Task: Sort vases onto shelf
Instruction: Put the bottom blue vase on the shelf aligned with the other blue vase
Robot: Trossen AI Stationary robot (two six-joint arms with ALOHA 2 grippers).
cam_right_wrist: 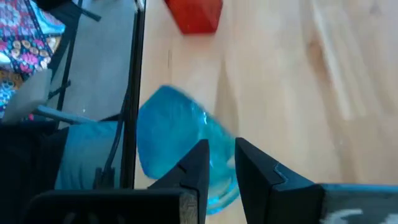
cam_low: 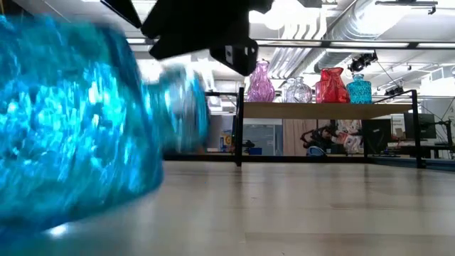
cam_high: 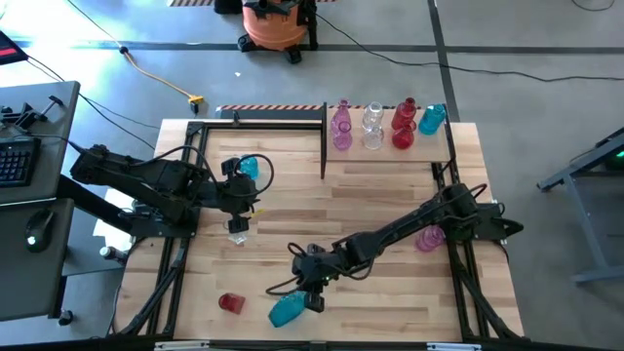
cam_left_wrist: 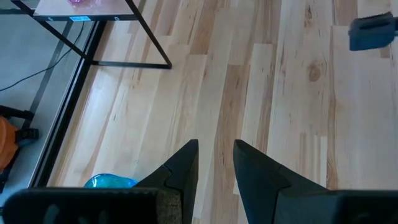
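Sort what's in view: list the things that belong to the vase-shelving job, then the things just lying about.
Job: shelf; four vases on it, pink, clear, red, teal; teal vase held in right gripper; small red vase; right gripper.

Lying about: orange vacuum; keyboard; yellow cable.

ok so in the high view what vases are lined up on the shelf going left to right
pink vase → clear vase → red vase → teal vase, all standing in a row along the shelf.
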